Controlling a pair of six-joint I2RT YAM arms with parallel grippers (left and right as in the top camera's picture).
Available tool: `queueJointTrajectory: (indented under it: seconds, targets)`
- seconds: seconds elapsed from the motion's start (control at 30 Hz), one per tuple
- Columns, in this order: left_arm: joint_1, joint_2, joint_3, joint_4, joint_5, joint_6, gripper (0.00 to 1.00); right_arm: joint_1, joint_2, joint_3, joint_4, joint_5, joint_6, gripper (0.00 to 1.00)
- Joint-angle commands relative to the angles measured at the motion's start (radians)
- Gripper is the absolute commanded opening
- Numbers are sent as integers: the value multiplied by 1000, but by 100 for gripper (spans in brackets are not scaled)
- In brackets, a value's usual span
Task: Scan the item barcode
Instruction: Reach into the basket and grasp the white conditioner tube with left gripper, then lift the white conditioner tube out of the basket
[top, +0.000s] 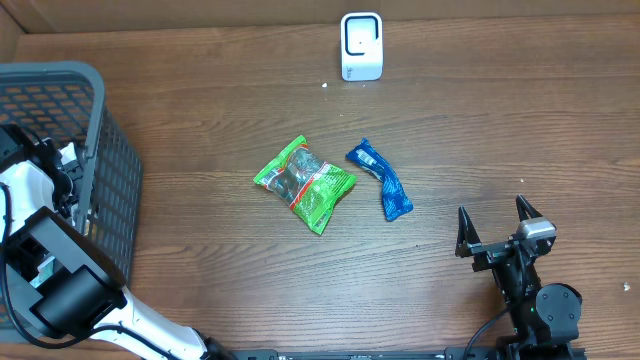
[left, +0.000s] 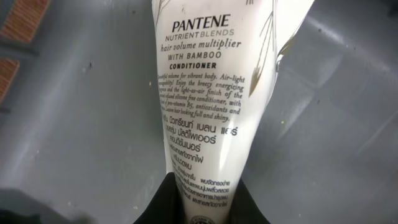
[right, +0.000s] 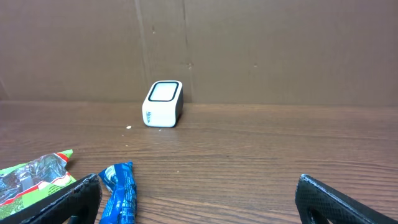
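1. We see the left tool pinching the near end of the white conditioner tube, inside the grey basket at the left.
2. The right tool hangs spread wide, near right above the surface.
3. The scanner stands far centre, well apart from the tube.

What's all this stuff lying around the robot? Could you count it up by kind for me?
Packets: 2, a green packet and a blue packet
Tubes: 1, the conditioner tube
Scanners: 1, the white scanner
Baskets: 1, the grey basket
Total: 5
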Motion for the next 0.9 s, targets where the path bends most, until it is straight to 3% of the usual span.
queueJointTrajectory:
  seconds: [0.0,0.23,0.47,0.87]
  targets:
    - [-13,24,-18,-68,31,-44,4,5,-11,-10,5,9,0,100]
    - [-13,-30,159,-261,52,-150,4,5,-11,-10,5,9,0,100]
    - [-13,-73,477,-498,61,-175,4,5,-11,-10,5,9,0,100]
    - [-38,-237,843,-652,135,-186,4,5,-11,-10,5,9,0,100]
